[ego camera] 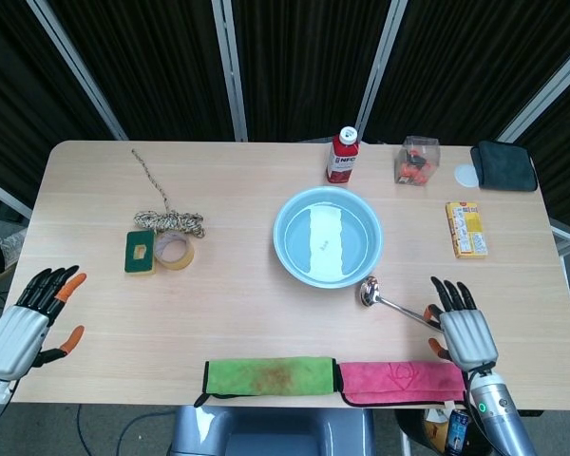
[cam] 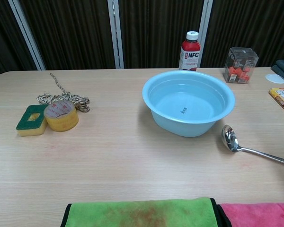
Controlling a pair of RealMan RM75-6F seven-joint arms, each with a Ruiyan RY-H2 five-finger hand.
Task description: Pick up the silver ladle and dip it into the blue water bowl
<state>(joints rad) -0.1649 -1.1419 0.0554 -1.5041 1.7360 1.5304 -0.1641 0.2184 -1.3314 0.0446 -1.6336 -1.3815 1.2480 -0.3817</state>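
While the right hand (ego camera: 465, 328) hovers spread and empty over the ladle (ego camera: 399, 306) handle's far end, lower and pinch the thin shaft squarely, since the shiny silver ladle lies flat just beside the bowl (ego camera: 327, 237), cup toward it; left hand (ego camera: 24, 318) spread, idle.

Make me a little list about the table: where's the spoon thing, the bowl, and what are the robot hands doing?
ladle: silver ladle flat on the table, cup end beside the bowl
bowl: blue water bowl mid-table, water inside
right hand: right hand open, over the ladle's handle end, not gripping it
left hand: left hand open, at the table's left edge, holding nothing
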